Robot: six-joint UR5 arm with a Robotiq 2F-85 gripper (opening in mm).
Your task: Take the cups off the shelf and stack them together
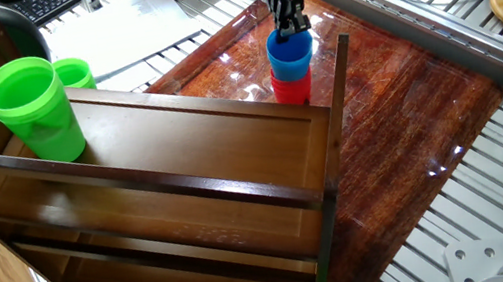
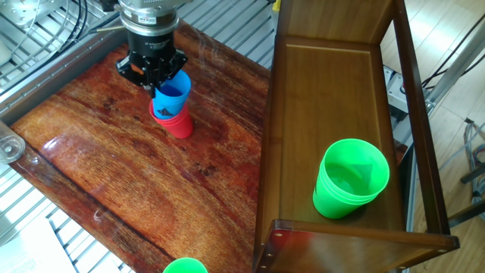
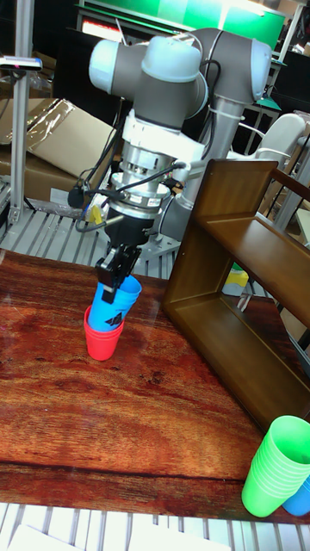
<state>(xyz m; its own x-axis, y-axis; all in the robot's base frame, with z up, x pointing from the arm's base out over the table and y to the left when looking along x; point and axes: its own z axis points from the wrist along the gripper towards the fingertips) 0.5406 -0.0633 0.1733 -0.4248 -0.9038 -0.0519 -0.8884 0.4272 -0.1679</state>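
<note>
My gripper is shut on the rim of the blue cup, which leans and sits partly inside the red cup. The red cup stands on the tabletop and tips a little under it. In one fixed view the gripper comes down from above onto the blue cup, with the red cup showing below. The tall fixed view shows the gripper, the blue cup and the red cup. The tall green cup stands on the shelf.
A stack of green cups stands on the table beside the shelf. Metal rail framing borders the glossy tabletop. A stack of green cups sits at the near right edge in the tall fixed view.
</note>
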